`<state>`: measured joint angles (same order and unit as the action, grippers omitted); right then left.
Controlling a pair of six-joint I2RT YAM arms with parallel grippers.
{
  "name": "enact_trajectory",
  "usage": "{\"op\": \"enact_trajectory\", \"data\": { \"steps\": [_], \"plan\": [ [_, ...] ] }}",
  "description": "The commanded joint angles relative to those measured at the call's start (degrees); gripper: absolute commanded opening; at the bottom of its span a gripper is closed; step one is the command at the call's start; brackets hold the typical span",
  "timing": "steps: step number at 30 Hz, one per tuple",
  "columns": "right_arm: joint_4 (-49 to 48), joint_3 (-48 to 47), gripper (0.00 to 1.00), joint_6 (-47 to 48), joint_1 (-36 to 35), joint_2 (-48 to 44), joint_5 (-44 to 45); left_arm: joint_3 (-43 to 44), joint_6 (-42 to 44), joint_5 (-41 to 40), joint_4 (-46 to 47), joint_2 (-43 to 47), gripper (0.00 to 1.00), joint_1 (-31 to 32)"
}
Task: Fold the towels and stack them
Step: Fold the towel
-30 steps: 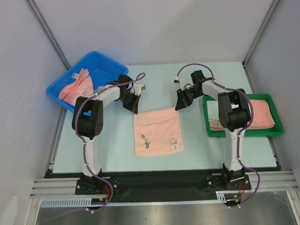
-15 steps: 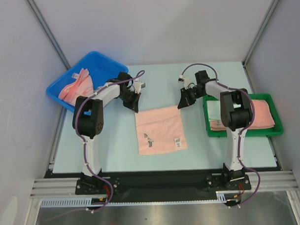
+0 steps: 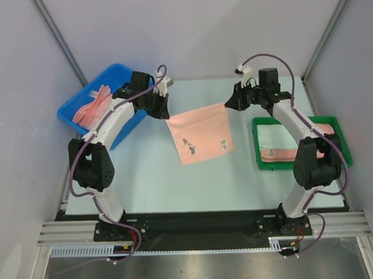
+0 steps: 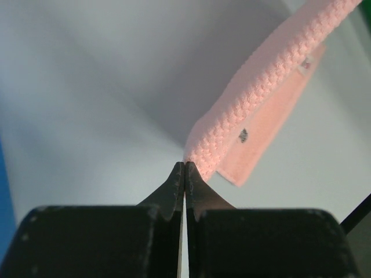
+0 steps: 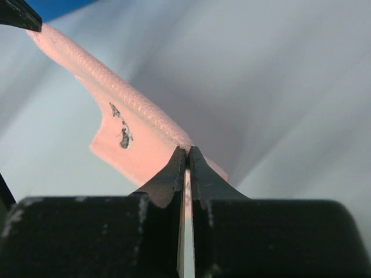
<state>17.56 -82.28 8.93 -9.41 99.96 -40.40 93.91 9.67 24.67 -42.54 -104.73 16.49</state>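
The pink towel (image 3: 201, 134) is now rising off the desk (image 3: 145, 177), hanging taut between left fingers (image 4: 173, 188) and right fingers (image 5: 200, 179), each clamping tightly on a corner, readying a fold.

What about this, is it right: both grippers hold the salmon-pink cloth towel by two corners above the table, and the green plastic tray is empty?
Not quite: the green plastic tray holds folded towels, as the top external view shows. The left gripper and right gripper do pinch two corners of the salmon-pink cloth towel above the table.
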Motion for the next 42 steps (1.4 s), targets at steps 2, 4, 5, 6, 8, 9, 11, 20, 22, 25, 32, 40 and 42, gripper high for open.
{"op": "enact_trajectory", "data": {
  "steps": [2, 4, 5, 6, 8, 9, 11, 20, 22, 25, 32, 40, 42],
  "plan": [
    [-2.80, 1.42, 0.00, -3.29, 0.80, -9.86, 3.58, 2.33, -1.58, 1.70, -0.43, 8.39, 0.00, -0.15],
    [-1.40, 1.33, 0.00, -4.79, 0.80, -12.59, 3.23, 2.42, -1.59, 2.66, -1.13, 12.25, 0.00, 0.56],
    [-0.09, 1.59, 0.00, -6.45, 0.62, -15.99, 3.05, 2.42, -1.41, 2.76, -1.57, 13.48, 0.00, 0.82],
    [0.36, 1.94, 0.00, -6.99, 0.45, -17.59, 2.88, 2.25, -1.32, 2.76, -2.36, 16.11, 0.00, 1.43],
    [1.76, 3.43, 0.00, -7.26, -0.78, -23.28, 4.01, 1.37, -1.15, 3.81, -3.24, 18.76, 0.00, 1.79],
    [2.38, 4.83, 0.00, -7.08, -1.13, -25.32, 4.45, 1.02, -0.97, 4.51, -3.94, 20.16, 0.00, 2.31],
    [4.83, 6.07, 0.00, -7.08, -2.71, -28.49, 5.33, -0.91, -1.49, 5.91, -4.12, 24.47, 0.00, 2.93],
    [13.11, 12.93, 0.00, -11.91, -13.08, -43.88, 12.80, -10.94, -6.76, 4.78, -5.44, 37.23, 0.00, 5.13],
    [11.89, 15.29, 0.00, -14.01, -13.44, -45.20, 14.64, -10.94, -7.30, 5.66, -6.15, 35.74, 0.00, 5.13],
    [6.90, 18.81, 0.00, -14.99, -13.44, -44.42, 16.23, -10.68, -6.86, 1.71, -7.64, 29.25, 0.00, 5.13],
    [-5.07, 25.50, 0.00, -9.90, -11.25, -26.43, 15.45, -8.75, -4.40, -2.95, -0.81, 12.73, 0.00, 4.87],
    [-12.11, 11.56, 0.00, -5.07, -5.89, 2.41, 13.69, 9.42, 0.17, -6.29, -2.19, -14.77, 0.00, 3.73],
    [-12.20, 8.99, 0.00, -4.01, -5.36, 7.32, 13.16, 12.42, 0.87, -8.40, -1.93, -17.43, 0.01, 3.20]
  ]
}}
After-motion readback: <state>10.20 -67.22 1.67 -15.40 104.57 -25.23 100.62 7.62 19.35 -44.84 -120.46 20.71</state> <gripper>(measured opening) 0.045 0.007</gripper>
